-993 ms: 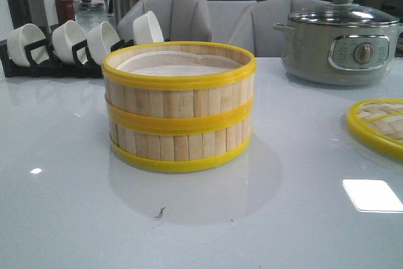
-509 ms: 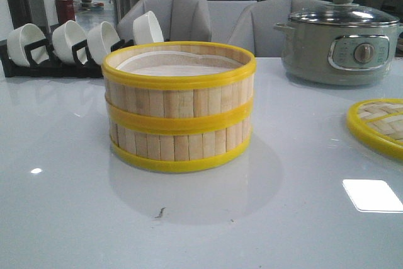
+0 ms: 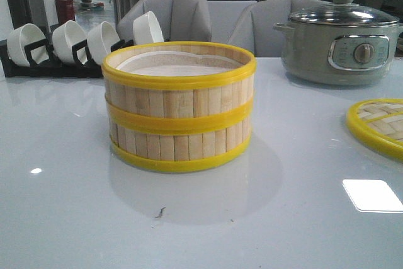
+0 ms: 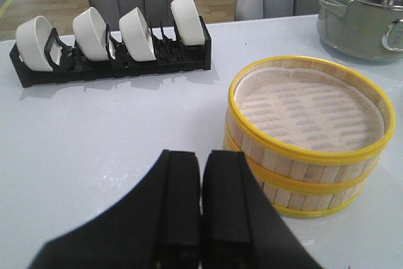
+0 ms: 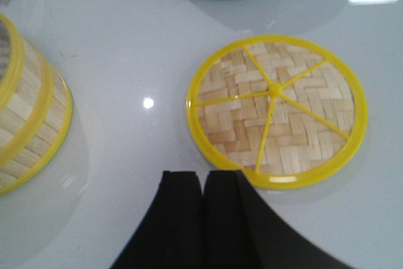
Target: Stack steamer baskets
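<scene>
While the two round bamboo-slat steamer baskets with bright yellow rims (image 3: 179,108) stand stacked one on the other near the middle of the glossy white table (image 3: 69,218), their matching woven bamboo lid with a yellow rim and yellow spokes (image 5: 276,110) lies flat on the table well apart to the right, uncovered. A white liner shows inside the top basket. Seen from its wrist camera, the left hand (image 4: 200,181) hangs above the table just beside the stack, its two black fingers pressed together and gripping nothing. In the right wrist view, the right hand (image 5: 203,196) hovers at the near edge of the lid, its fingers likewise clenched together and empty. Behind the stack a black rack holding four white bowls (image 3: 63,45) sits at the left, and a grey-green electric pot with a glass lid (image 3: 340,39) stands at the right.
</scene>
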Controlling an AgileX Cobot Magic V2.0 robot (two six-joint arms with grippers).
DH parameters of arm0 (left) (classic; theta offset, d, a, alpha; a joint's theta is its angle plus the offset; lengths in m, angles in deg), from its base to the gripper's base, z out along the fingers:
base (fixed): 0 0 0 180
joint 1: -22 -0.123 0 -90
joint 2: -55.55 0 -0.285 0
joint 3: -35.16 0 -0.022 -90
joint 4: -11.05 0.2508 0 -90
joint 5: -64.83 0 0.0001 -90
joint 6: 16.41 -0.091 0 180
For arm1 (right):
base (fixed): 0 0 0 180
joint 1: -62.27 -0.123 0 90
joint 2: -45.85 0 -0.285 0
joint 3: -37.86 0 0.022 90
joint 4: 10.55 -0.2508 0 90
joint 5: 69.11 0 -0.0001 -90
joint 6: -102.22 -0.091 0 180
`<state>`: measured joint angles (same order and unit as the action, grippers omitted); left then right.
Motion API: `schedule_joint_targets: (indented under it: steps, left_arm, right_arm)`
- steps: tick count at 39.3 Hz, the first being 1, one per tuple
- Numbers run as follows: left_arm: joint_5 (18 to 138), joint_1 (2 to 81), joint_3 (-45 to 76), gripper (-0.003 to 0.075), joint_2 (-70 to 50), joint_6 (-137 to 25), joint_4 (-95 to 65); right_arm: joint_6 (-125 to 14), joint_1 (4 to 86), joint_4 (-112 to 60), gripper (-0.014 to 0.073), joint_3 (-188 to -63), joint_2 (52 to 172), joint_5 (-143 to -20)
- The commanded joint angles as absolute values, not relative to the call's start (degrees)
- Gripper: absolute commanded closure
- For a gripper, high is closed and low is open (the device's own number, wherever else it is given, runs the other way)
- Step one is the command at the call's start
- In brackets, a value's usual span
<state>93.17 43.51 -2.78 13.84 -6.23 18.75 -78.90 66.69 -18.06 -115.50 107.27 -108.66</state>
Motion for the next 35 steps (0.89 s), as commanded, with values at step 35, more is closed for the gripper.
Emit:
schedule_joint_targets:
  steps: [35]
  left_arm:
    - [88.6, 44.1, -1.2, 0.0636, 13.9, -5.8, 18.9]
  right_arm:
    - [-78.7, 71.7, -15.0, 0.0202, -127.3, 134.3, -107.4]
